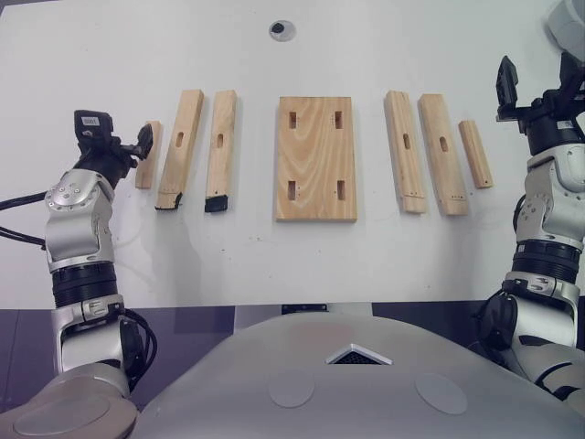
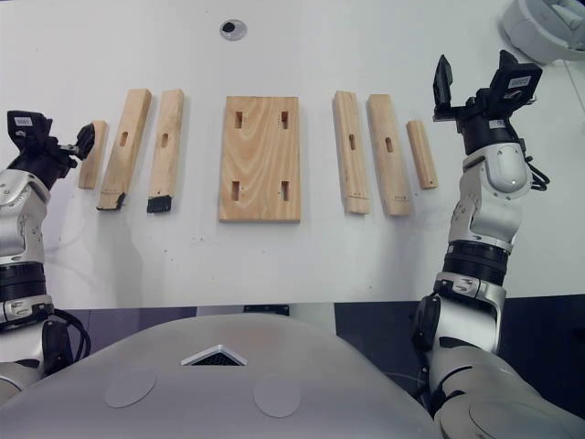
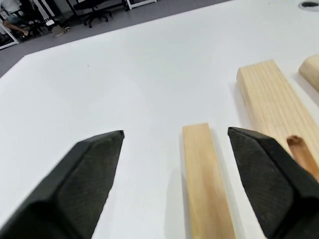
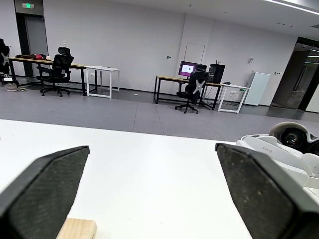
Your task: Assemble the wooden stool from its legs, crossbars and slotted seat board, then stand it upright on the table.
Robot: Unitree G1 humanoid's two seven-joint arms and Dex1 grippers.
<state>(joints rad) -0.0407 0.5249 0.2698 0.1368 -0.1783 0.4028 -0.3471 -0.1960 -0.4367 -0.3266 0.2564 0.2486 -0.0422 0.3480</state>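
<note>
Plainly, nothing is joined yet. In the head views the slotted seat board (image 1: 315, 158) lies flat in the middle of the bench (image 1: 366, 265). The left legs (image 1: 179, 148) and right legs (image 1: 405, 151) flank it in pairs, with a short crossbar at each outer end. The left hand (image 1: 139, 142) sits low at the left crossbar (image 1: 147, 155). The right hand (image 2: 475, 84) is raised beyond the right crossbar (image 2: 421, 154), apart from it.

In the left wrist view the left hand's fingers are spread wide and the crossbar's end lies between them — nearer one finger than the other, with a leg just beside it. If the hand closes from this offset, my guess is the near finger meets the wood first and skids or twists the piece, perhaps into that leg.

In the right wrist view the fingers are spread on nothing, with the crossbar's end just below one of them. The danger here is a misjudged descent — a fingertip landing on top of the piece.
</note>
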